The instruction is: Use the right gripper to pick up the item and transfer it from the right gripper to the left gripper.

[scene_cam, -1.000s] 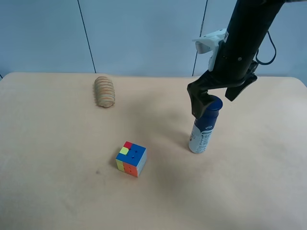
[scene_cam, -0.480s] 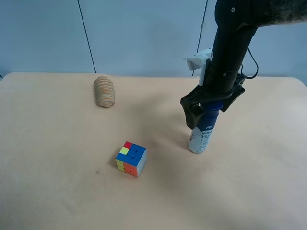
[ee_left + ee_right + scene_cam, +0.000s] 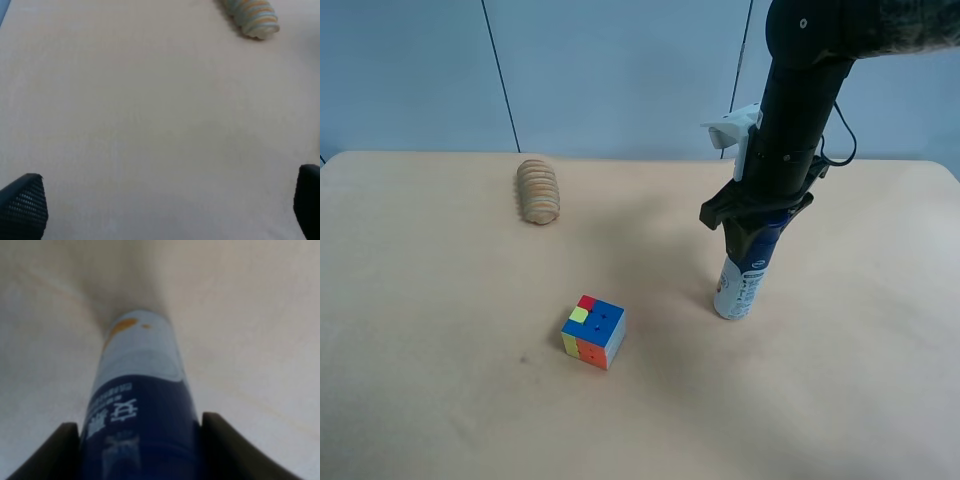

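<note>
The bottle [image 3: 740, 285] stands upright on the tan table [image 3: 440, 330], right of centre in the exterior high view. Its pale base and blue-and-white label show; the jaws hide its navy cap. My right gripper [image 3: 753, 232] comes down from above and is shut on the bottle's upper part. In the right wrist view the bottle [image 3: 142, 405] fills the gap of the right gripper [image 3: 140, 452], with both fingers [image 3: 50, 455] against its sides. My left gripper [image 3: 165, 210] is open and empty above bare table, and is out of the exterior high view.
A multicoloured puzzle cube [image 3: 593, 332] lies left of the bottle, nearer the front. A ribbed tan wooden piece [image 3: 537, 190] lies at the back left and also shows in the left wrist view [image 3: 250, 15].
The right gripper came down over the bottle's top and its jaws closed in on the bottle. The bottle, cube and wooden piece have not moved.
</note>
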Tool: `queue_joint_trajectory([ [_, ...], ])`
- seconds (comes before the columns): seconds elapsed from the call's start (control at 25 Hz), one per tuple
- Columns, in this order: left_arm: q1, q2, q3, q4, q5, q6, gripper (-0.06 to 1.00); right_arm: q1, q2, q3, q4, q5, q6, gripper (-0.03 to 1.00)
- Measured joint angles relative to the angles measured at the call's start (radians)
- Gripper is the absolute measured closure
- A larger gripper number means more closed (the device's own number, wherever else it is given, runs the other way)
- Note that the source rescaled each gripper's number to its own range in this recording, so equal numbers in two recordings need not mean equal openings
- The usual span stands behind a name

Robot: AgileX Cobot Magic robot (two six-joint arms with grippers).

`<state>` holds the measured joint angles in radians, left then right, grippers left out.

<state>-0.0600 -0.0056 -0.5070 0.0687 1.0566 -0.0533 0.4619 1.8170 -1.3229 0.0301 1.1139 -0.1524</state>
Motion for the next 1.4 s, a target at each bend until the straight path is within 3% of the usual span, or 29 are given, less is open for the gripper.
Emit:
queue_joint_trajectory([
  [0.72,0.000,0.000,0.000,0.000,0.000,0.001,-0.06,0.000,-0.164,-0.069,0.066,0.067,0.007,0.97],
  [1.12,0.000,0.000,0.000,0.000,0.000,0.001,-0.06,0.000,-0.268,-0.069,0.181,0.083,-0.033,0.97],
  [1.4,0.000,0.000,0.000,-0.001,0.000,0.007,-0.06,0.000,-0.287,-0.069,0.348,0.064,-0.113,0.97],
])
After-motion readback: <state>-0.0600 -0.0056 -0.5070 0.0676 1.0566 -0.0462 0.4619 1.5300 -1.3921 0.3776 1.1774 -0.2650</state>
